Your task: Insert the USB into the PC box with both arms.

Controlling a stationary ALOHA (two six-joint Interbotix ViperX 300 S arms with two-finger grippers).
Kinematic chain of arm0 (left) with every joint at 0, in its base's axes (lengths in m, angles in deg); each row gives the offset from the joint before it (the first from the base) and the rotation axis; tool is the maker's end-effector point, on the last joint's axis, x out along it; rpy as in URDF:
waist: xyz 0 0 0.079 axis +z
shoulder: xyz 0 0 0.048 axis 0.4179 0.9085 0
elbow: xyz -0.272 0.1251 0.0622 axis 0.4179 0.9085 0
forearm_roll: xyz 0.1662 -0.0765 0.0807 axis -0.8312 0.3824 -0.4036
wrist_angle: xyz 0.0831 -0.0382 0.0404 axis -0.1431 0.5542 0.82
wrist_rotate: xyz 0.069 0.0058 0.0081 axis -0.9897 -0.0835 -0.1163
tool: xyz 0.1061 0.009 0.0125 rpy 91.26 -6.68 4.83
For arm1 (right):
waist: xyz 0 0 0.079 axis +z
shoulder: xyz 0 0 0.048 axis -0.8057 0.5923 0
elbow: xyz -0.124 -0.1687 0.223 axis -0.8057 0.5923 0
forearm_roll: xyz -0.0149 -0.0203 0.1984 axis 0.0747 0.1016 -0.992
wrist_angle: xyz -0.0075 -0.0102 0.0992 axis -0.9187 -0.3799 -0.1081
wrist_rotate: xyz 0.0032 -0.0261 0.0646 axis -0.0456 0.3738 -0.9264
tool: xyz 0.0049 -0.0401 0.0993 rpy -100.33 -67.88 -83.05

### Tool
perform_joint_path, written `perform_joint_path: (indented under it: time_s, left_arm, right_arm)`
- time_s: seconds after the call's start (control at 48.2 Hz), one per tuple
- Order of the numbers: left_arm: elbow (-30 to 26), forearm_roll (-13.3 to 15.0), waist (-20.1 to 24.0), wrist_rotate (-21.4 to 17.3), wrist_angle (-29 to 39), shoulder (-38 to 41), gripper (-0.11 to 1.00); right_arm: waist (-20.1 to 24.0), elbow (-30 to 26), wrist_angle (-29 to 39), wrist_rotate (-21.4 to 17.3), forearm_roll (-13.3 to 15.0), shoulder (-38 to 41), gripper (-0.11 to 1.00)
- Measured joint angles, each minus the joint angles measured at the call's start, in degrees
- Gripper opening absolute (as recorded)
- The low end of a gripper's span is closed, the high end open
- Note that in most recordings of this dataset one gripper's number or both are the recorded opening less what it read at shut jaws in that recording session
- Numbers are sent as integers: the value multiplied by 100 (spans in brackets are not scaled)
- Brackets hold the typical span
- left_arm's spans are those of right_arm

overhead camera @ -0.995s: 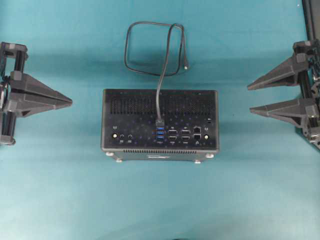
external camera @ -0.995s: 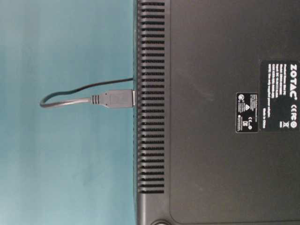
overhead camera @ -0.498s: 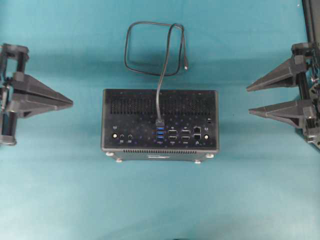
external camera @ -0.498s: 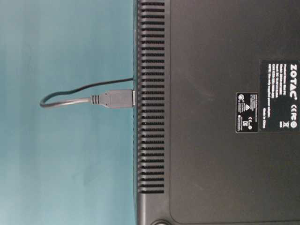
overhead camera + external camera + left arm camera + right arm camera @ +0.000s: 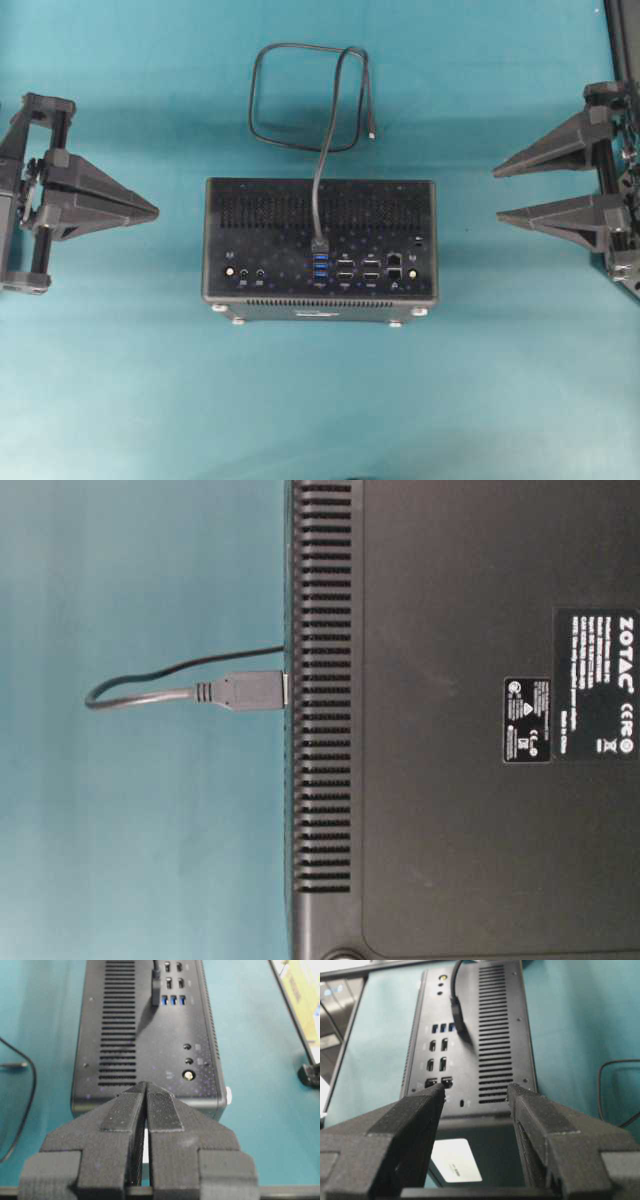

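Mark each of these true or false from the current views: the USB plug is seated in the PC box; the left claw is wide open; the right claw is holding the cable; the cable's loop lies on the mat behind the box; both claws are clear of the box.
1. The USB plug is seated in the PC box. True.
2. The left claw is wide open. False: its fingers are pressed together.
3. The right claw is holding the cable. False: it is open and holds nothing.
4. The cable's loop lies on the mat beyond the box. True.
5. Both claws are clear of the box. True.
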Motion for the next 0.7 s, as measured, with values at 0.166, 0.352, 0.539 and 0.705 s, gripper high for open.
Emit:
perform_joint_path:
  time_s: [0.166,0.352,0.539,0.705]
  left_arm:
    - [0,0,0,0,-9,9,0]
    - [0,0,0,0,-9,0,0]
    - [0,0,0,0,-18,0,0]
    - [0,0,0,0,-18,0,0]
  right_arm:
    - [0,0,0,0,0,-9,60]
    - [0,9,0,0,0,-26,60]
    - [-9,35,0,0,-9,-26,60]
    - [0,44,0,0,0,-26,60]
